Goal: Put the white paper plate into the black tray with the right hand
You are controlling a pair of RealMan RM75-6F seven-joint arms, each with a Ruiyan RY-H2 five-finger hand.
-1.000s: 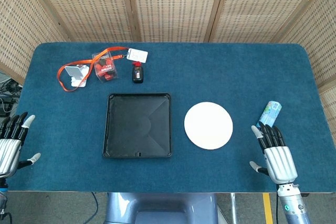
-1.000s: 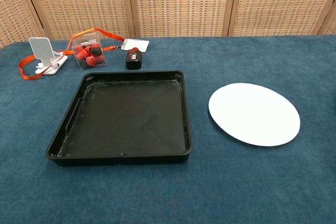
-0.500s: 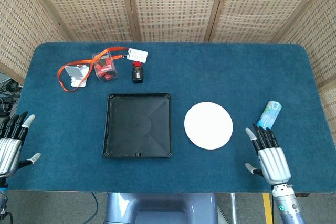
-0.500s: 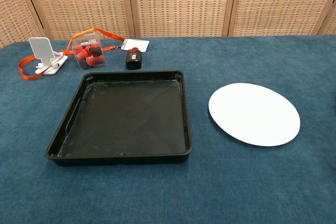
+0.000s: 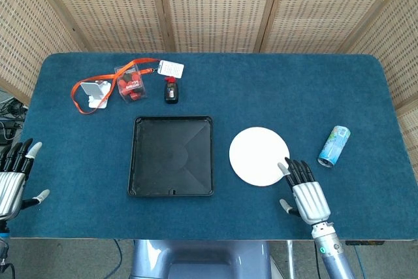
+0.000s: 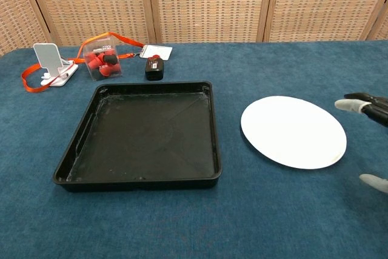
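The white paper plate (image 5: 259, 155) (image 6: 293, 130) lies flat on the blue table, just right of the black tray (image 5: 172, 155) (image 6: 145, 134), which holds nothing. My right hand (image 5: 305, 193) (image 6: 371, 125) hovers at the plate's near right edge, fingers spread and holding nothing; only its fingertips show at the right edge of the chest view. My left hand (image 5: 12, 178) hovers open above the table's near left corner, far from the tray.
A light blue can (image 5: 334, 146) lies to the right of the plate. At the back left sit a white phone stand (image 5: 96, 92), a clear box of red items (image 5: 130, 82) with an orange lanyard, and a small black bottle (image 5: 171, 89).
My right hand has moved left from beside the can to the plate's near right edge, uncovering the can. Its fingertips have entered the chest view. The left hand has stayed put.
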